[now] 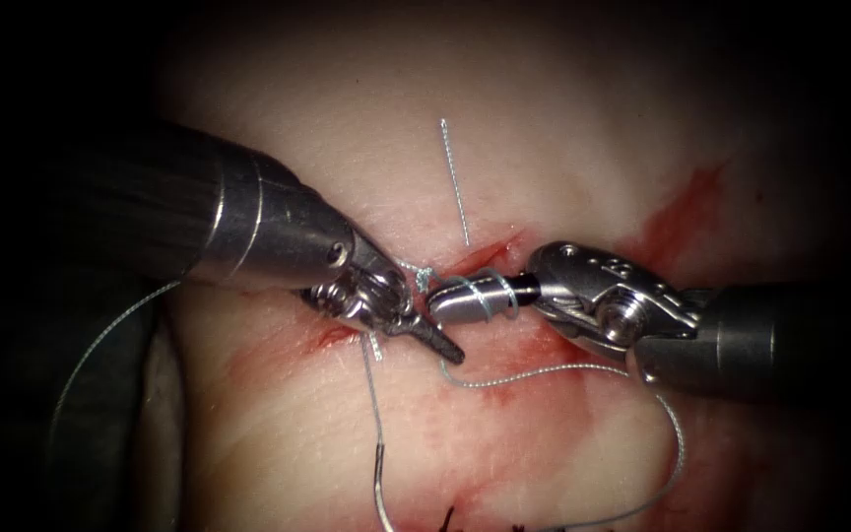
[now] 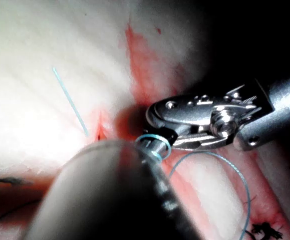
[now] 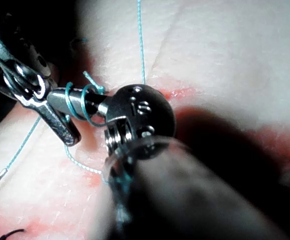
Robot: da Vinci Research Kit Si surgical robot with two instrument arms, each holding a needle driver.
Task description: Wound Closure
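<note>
Endoscope view: the left tool point(image 1: 416, 320) and the right tool point(image 1: 445, 303) meet tip to tip over the cut point(image 1: 490, 251) in the tissue point(image 1: 563, 148). The right tool's fingers point(image 1: 465, 300) lie together, with the thread point(image 1: 490, 294) wound around them in two loops; whether they pinch anything at the tip cannot be told. The left tool's fingers point(image 1: 440, 343) reach just below the right tool's tip; whether they are apart or together, and whether they hold thread, cannot be told. A short free thread end point(image 1: 455, 182) stands up from the cut, just above the right tool's fingers. More thread runs below both tools down to the needle point(image 1: 379, 488), which lies loose on the tissue, well below the left tool's fingers, held by neither tool. Red fluid point(image 1: 682, 207) stains the tissue beyond the right tool.

Right wrist view: the loops point(image 3: 82, 102) show around the closed fingers point(image 3: 67, 100).
</note>
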